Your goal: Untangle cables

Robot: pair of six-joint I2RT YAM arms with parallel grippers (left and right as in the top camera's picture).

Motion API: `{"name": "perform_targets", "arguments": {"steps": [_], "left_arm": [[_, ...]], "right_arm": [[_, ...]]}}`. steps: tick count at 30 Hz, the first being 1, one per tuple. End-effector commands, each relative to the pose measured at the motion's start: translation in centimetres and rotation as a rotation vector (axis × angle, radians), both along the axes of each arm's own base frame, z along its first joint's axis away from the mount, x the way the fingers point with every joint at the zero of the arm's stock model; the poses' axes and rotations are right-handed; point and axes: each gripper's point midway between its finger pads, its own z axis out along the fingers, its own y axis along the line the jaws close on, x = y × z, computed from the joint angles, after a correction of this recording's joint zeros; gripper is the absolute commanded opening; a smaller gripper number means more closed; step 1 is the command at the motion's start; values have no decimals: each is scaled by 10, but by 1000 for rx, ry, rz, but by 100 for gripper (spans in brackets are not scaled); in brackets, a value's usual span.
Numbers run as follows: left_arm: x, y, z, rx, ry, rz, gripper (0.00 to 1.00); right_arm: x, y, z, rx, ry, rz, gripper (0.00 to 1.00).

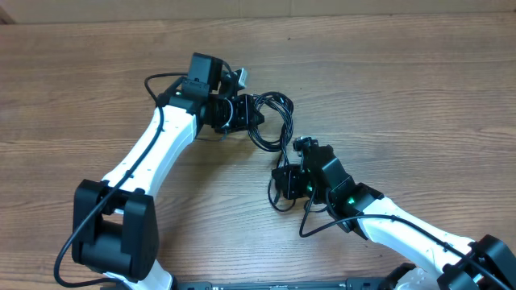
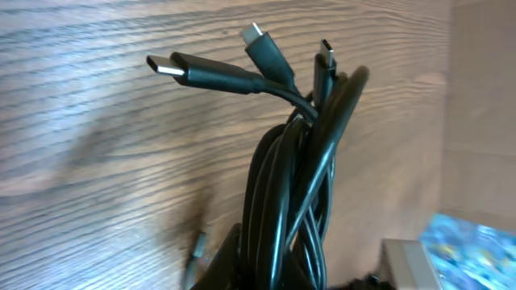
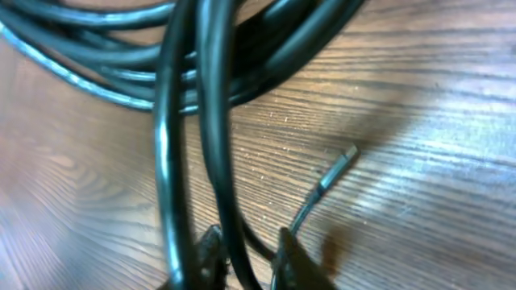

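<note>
The cables (image 1: 272,121) hang above the table (image 1: 403,72) — between left hand (image 1: 246,111) and right hand (image 1: 284,182).

Two white arms meet at a black tangle of cables (image 1: 278,121) above a wood-grain tabletop (image 1: 403,80).
The cables hang in overlapping loops above the middle of the tabletop. The left hand (image 1: 246,111) touches them from their left side, its arm running down and away to a black base. The right hand (image 1: 284,181) sits just below the cables, where one strand drops along it and curls under; its arm leads off to the lower right. The left hand's fingers are shut, the right hand's slightly open.
</note>
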Motion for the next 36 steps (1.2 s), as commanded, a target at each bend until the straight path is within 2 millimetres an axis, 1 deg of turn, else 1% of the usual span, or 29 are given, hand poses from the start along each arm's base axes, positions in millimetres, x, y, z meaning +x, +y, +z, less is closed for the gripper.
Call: {"name": "perform_targets", "arguments": {"steps": [1, 3, 6, 9, 10, 13, 15, 16, 19, 22, 26, 29, 33, 36], "left_arm": [[-2, -10, 37, -116, -7, -14, 4], [-4, -11, 38, -135, 28, 6, 4], [-8, -15, 43, -181, 77, 13, 4], [-11, -18, 46, -211, 119, 24, 4], [-11, -18, 46, -213, 127, 31, 4], [-9, -17, 46, -214, 126, 39, 4], [-7, -14, 46, -220, 143, 63, 4], [-6, -12, 46, -224, 155, 78, 4], [-1, -5, 47, -230, 162, 106, 4], [6, 3, 45, -207, 117, 111, 4], [14, 12, 37, -96, -72, 13, 4], [15, 14, 30, -9, -176, -68, 4], [11, 5, 28, 48, -299, -202, 4], [4, -7, 27, 73, -366, -295, 4]], "right_arm": [[9, 5, 10, 12, -43, -4, 27], [14, 4, 13, 9, -64, -20, 30], [24, -4, 13, -23, -99, -80, 33], [29, -10, 13, -47, -118, -116, 33], [29, -10, 13, -47, -119, -116, 30], [25, -5, 13, -28, -103, -87, 17], [20, -1, 13, -10, -83, -57, 5], [17, 1, 12, -4, -73, -45, 4], [10, 3, 9, 0, -41, -18, 4], [3, 6, 8, 15, -14, 13, 4], [-2, 9, 20, 48, -1, 42, 4], [-5, 1, 36, 36, 31, 34, 4], [-12, -9, 58, -4, 58, 45, 4], [-15, -8, 79, -17, 37, 95, 4]]}}
